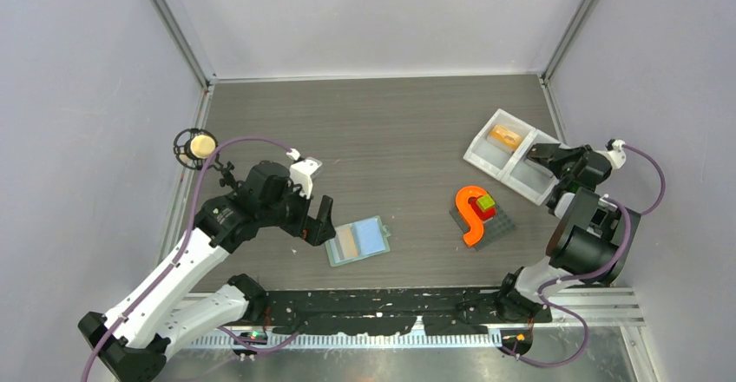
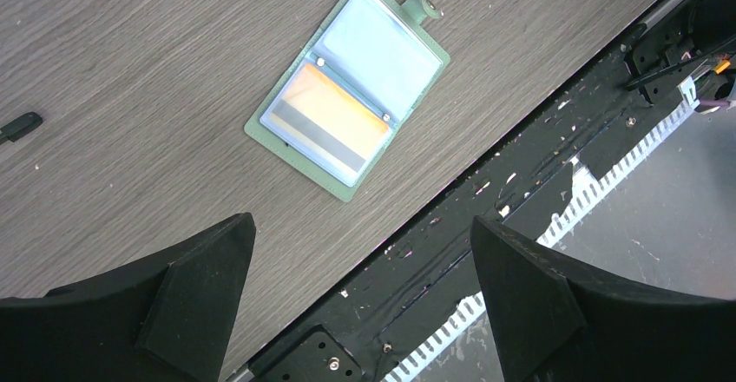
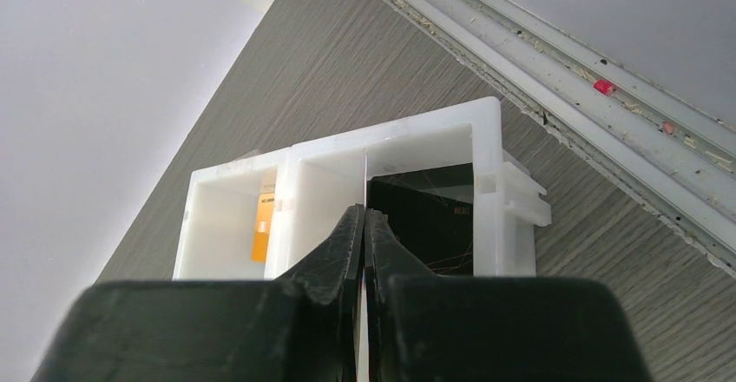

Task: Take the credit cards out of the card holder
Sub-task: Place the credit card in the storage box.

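Extraction part-done: card holder (image 1: 358, 240) lies open near the table's front edge, one orange card (image 2: 326, 121) pocketed; left gripper (image 2: 360, 291) hovers, jaws wide; right gripper (image 3: 364, 226) pinched shut over white tray (image 3: 486, 121); next, right opens to release card.

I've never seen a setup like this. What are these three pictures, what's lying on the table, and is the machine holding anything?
These are two robot arms bolted at the table's near edge. One picture looks down from above; the other two come from cameras on each wrist.

On the dark wood-grain table lies the open sage-green card holder, an orange card still in one pale blue pocket. Further right sit a grey plate with an orange S-shape and a white two-compartment tray.

The left end effector hangs wide open above the table near the holder, empty. The right end effector is shut over the tray, pinching a thin white edge, seemingly a card; one compartment holds an orange card, the other a dark one.
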`<control>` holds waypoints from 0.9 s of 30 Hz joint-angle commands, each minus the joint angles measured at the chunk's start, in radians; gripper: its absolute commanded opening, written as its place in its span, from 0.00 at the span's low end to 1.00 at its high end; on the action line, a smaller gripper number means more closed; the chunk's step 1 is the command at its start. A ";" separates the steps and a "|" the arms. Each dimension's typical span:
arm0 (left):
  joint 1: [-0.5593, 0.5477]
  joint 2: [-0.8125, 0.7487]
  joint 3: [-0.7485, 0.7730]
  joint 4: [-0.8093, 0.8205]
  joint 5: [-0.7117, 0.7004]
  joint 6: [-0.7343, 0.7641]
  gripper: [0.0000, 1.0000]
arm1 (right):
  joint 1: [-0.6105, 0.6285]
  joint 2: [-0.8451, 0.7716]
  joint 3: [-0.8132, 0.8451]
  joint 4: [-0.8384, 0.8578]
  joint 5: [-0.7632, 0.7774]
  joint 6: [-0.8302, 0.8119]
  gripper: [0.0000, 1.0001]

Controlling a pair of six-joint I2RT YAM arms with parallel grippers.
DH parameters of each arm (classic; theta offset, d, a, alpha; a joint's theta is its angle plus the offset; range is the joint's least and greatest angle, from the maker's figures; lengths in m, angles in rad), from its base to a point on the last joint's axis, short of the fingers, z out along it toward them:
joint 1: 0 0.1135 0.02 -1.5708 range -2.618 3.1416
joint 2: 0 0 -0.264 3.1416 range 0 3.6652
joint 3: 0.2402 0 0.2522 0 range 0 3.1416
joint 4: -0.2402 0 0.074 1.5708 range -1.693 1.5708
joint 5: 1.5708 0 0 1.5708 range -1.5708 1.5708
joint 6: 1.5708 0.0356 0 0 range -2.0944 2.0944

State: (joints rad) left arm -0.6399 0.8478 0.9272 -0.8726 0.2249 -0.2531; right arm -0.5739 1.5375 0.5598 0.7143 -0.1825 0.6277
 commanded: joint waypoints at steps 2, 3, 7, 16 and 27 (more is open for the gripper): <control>0.004 -0.002 0.016 0.018 0.011 0.014 0.99 | -0.017 0.023 0.022 0.060 -0.002 -0.005 0.08; 0.004 -0.001 0.016 0.017 0.010 0.014 0.99 | -0.018 0.030 0.026 0.059 -0.007 -0.003 0.09; 0.004 0.002 0.017 0.017 0.009 0.015 0.99 | -0.021 0.050 0.042 0.056 -0.019 0.005 0.13; 0.005 0.005 0.015 0.015 0.007 0.018 0.99 | -0.024 0.043 0.071 0.011 -0.007 0.003 0.20; 0.005 0.008 0.019 0.006 -0.004 0.018 0.99 | -0.023 -0.011 0.191 -0.269 0.091 0.004 0.25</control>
State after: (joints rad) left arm -0.6399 0.8539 0.9272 -0.8730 0.2245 -0.2520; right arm -0.5915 1.5810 0.6769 0.5587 -0.1535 0.6346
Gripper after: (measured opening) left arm 0.991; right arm 0.244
